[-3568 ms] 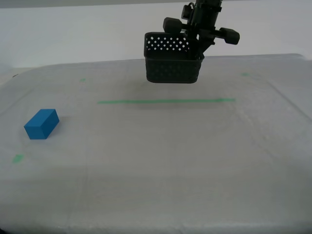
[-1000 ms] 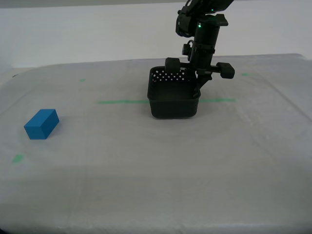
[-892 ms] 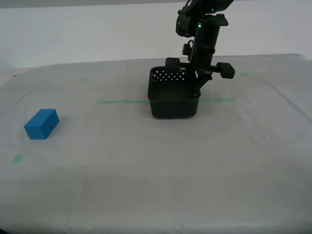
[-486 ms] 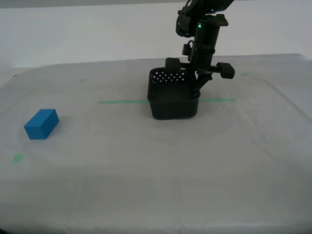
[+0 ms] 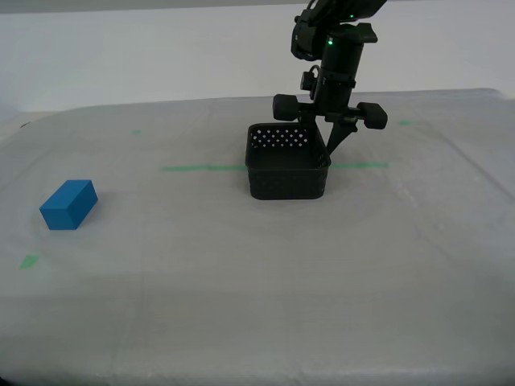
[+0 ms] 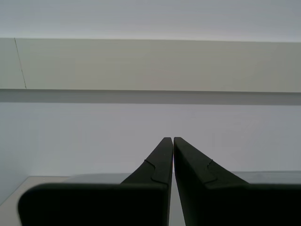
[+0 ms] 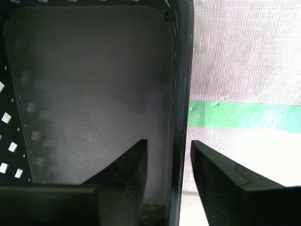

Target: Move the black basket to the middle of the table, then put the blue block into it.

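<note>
Basket wall stands between the parted fingers of my first pincer (image 7: pixel 168 162), untouched; the black basket (image 5: pixel 287 171) rests on the table (image 5: pixel 241 281). My second pincer (image 6: pixel 173 141) is closed on nothing. The blue block (image 5: pixel 68 204) lies far off at the exterior view's left.

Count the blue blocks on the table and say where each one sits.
1. The blue block lies on the table at the exterior view's left, well apart from the black basket. None is in the basket.

black basket (image 7: pixel 89 94) cropped, near fingers (image 7: pixel 127 165) blurred
</note>
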Available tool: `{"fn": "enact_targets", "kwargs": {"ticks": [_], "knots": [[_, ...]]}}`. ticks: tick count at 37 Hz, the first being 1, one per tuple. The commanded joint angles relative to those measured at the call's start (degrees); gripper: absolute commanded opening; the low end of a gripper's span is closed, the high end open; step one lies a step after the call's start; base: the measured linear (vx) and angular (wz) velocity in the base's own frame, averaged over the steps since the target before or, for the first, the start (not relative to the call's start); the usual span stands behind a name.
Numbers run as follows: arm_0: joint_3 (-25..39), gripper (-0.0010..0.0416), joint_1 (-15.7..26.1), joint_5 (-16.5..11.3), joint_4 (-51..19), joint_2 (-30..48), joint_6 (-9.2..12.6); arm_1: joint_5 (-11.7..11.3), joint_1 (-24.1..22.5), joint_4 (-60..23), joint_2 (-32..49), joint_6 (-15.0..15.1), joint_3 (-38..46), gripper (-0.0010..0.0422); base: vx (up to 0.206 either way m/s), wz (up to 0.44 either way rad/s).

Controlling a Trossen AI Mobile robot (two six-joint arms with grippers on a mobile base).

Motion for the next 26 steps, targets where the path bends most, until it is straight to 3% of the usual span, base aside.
{"fn": "enact_targets", "kwargs": {"ticks": [1,19,26], "knots": [[0.1,0.0161,0.0,0.9,0.3,0.0,0.0,0.0,0.0,0.2,0.0,0.1,0.0,0.0,0.0,0.0],[0.5,0.0406,0.0,1.0,0.8,-0.8,-1.0,0.0,0.0,0.3,0.0,0.1,0.0,0.0,0.0,0.0],[3.5,0.0368,0.0,-1.3,0.5,-1.2,-1.6,0.0,0.0,0.3,0.0,0.1,0.0,0.0,0.0,0.0]]}}
